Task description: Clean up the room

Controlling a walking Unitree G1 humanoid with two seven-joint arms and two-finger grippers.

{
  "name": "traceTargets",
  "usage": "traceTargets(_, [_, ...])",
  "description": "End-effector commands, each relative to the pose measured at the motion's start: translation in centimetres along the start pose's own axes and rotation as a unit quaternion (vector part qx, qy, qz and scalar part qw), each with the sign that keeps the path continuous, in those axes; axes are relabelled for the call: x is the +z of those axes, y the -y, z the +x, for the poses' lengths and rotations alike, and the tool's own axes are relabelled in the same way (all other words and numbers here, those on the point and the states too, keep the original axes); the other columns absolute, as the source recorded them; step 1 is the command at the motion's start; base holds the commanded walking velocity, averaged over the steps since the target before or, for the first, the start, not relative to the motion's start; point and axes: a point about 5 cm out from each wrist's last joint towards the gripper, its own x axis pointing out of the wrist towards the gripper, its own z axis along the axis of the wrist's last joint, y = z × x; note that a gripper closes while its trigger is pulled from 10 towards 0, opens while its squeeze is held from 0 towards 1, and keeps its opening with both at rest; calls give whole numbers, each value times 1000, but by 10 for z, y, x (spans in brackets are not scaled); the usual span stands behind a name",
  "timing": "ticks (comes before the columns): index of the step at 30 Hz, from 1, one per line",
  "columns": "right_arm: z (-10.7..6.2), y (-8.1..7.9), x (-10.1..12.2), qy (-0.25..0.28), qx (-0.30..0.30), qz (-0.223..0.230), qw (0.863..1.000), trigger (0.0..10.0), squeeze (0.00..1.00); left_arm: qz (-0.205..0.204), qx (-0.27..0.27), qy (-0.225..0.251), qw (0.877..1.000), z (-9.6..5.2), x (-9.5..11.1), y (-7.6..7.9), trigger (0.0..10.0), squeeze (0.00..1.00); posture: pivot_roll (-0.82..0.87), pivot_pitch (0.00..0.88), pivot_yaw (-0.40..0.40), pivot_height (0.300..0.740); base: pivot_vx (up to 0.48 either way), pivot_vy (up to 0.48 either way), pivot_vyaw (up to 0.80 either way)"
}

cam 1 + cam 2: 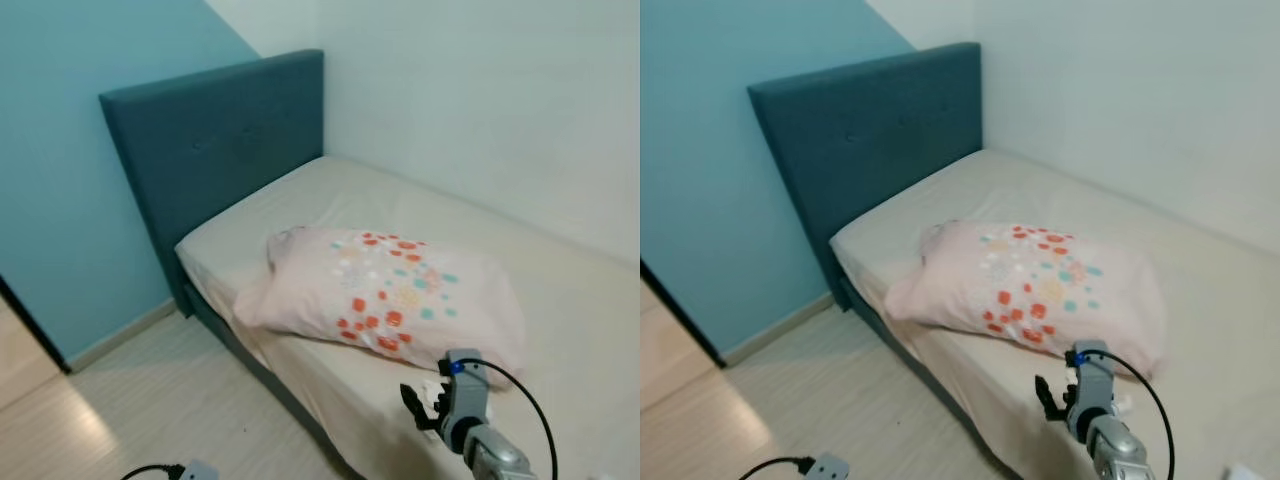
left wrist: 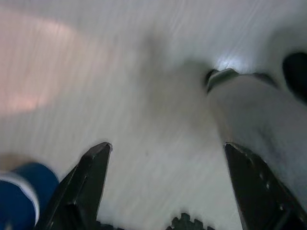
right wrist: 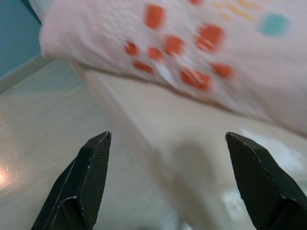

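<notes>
Pillow [image 1: 385, 292], pale pink with red, orange and teal spots, lies across the middle of the frame on the bed [image 1: 560, 300], its long axis running from the left centre down toward the lower right, slantwise to the blue headboard [image 1: 215, 140] at the upper left. One corner hangs close to the near edge of the mattress.

Right gripper [image 1: 428, 405] sits at the bottom of the frame, right of centre, just below the pillow's lower right end and near the bed's edge, apart from the fabric. Its jaws stand wide with nothing between them; in the right wrist view the spotted cover fills the space ahead of and above the two black fingers [image 3: 84, 182], so the pillow lies straight in front of the opening.

Left gripper [image 2: 165, 191] hangs low over the pale floor [image 1: 150, 400], jaws also wide and empty, well apart from the bed.

By my reckoning the right arm is much the nearer, and a short reach forward would bring it to the pillow's near long side.
</notes>
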Motion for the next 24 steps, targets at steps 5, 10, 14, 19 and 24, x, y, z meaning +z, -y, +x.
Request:
traceTargets(5, [-1,1,-8,-19,-25,5,999,10000,0,12,-13,-13,1000,0,-5,3,10000,0,-42,0,-30,740,0,-480,0])
traceTargets(10, [-3,8,-10,-31,-53,3,998,10000,0,9,-19,-11,1000,0,-4,6,10000,0,-47,0,-27,740,0,-480,0])
traceTargets(14, [-5,17,-18,-71,-82,-9,994,10000,0,-5,-19,-8,1000,0,-1,16,10000,0,-47,0,-29,740,0,-240,0])
traceTargets(19, [-8,18,-30,-119,-90,-5,989,10000,0,-5,-19,-9,1000,1,0,22,10000,0,-46,0,-29,740,0,0,0])
traceTargets(24, [-10,19,-35,-137,-99,4,986,10000,0,-5,-17,-10,1000,0,-1,20,10000,0,-43,0,-30,740,0,0,0])
